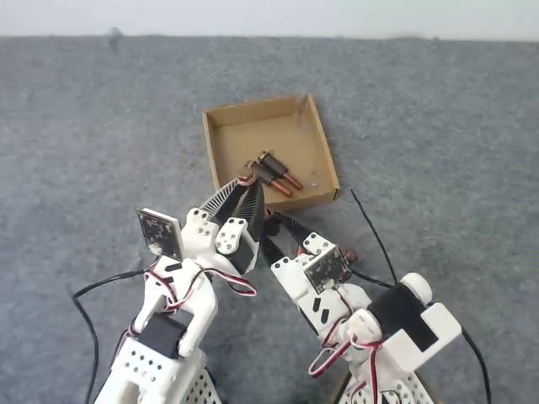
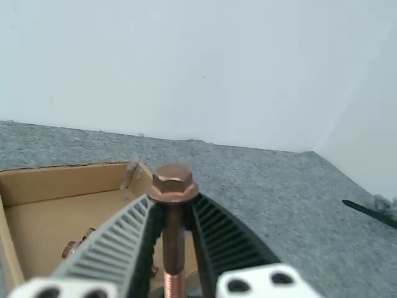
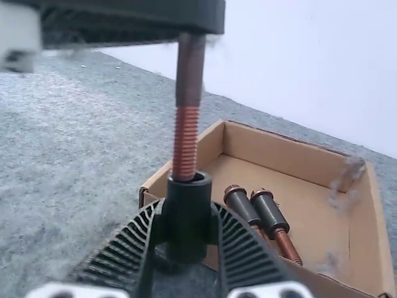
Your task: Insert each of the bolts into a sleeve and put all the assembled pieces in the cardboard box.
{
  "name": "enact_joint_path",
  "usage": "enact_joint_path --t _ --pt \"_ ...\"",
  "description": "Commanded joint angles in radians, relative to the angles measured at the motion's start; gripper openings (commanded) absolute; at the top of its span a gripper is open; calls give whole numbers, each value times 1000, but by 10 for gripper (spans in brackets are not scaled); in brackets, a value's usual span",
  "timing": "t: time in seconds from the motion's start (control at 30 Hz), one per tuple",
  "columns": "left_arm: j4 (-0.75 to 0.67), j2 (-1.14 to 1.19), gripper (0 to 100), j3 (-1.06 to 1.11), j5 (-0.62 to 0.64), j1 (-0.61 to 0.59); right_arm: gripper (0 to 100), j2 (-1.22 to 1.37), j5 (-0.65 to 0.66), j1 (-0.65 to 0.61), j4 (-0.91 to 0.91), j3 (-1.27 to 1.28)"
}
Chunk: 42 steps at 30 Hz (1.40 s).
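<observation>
My left gripper is shut on a copper bolt, held upright with its hex head on top. Below it my right gripper is shut on a dark sleeve, and the bolt's threaded end enters the sleeve's mouth. In the high view both grippers meet at the cardboard box's near edge, the left gripper above the right gripper. Two assembled pieces lie side by side in the box, also visible as assembled pieces beyond the sleeve.
Grey carpet surrounds the box. A black cable runs across the carpet right of the box. A white wall stands behind the table.
</observation>
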Motion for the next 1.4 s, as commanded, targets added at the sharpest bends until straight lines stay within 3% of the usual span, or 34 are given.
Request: enact_joint_path --t 0.0,0.77,1.37 --pt "-23 -11 12 -1 -8 -3 6 -12 15 13 1 15" --pt "52 -8 12 18 -6 63 6 -13 18 12 -28 21" --pt "-6 -8 12 18 -6 -9 6 -13 20 12 -33 21"
